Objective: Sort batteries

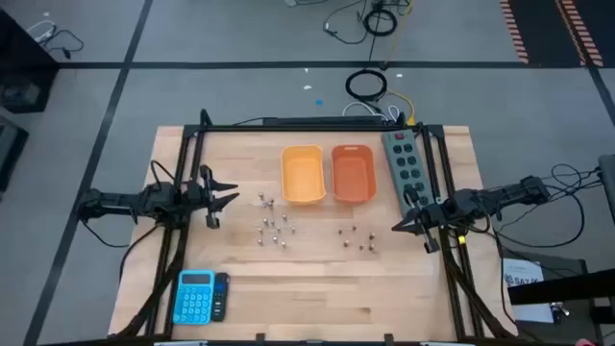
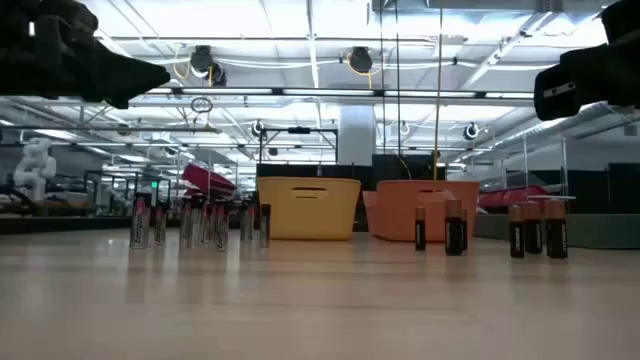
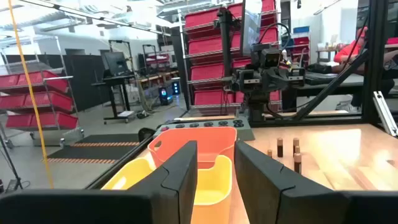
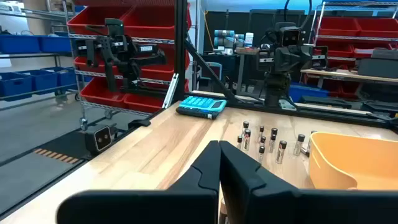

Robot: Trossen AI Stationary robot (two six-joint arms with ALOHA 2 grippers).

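The batteries stand upright on the wooden surface [image 1: 317, 288] in two loose groups, both in front of the bins. The silvery batteries [image 1: 272, 227] cluster just before the yellow bin [image 1: 302, 174]; the darker batteries [image 1: 357, 238] stand well apart from them, before the orange bin [image 1: 353, 173]. None lies in either bin as far as the high view shows. The two bins sit side by side, nearly touching, toward the back of the surface.

Beside the orange bin, on the side away from the yellow one, a grey power strip [image 1: 404, 163] lies along the frame rail. A blue calculator [image 1: 195, 296] with a dark device touching its side rests near the front edge, well apart from the yellow bin and from all batteries.

The left end effector [image 1: 223, 198] hangs above the surface to the far side of the silvery group from the bins' orange neighbour, its fingers [image 3: 180, 173] parted and grasping nothing. The right end effector [image 1: 399, 228] hovers just beyond the darker group, clenched tight on nothing.

Bare wood lies open between the two groups and across the whole front strip apart from the calculator. Black frame rails [image 1: 183, 173] border the sides and back.
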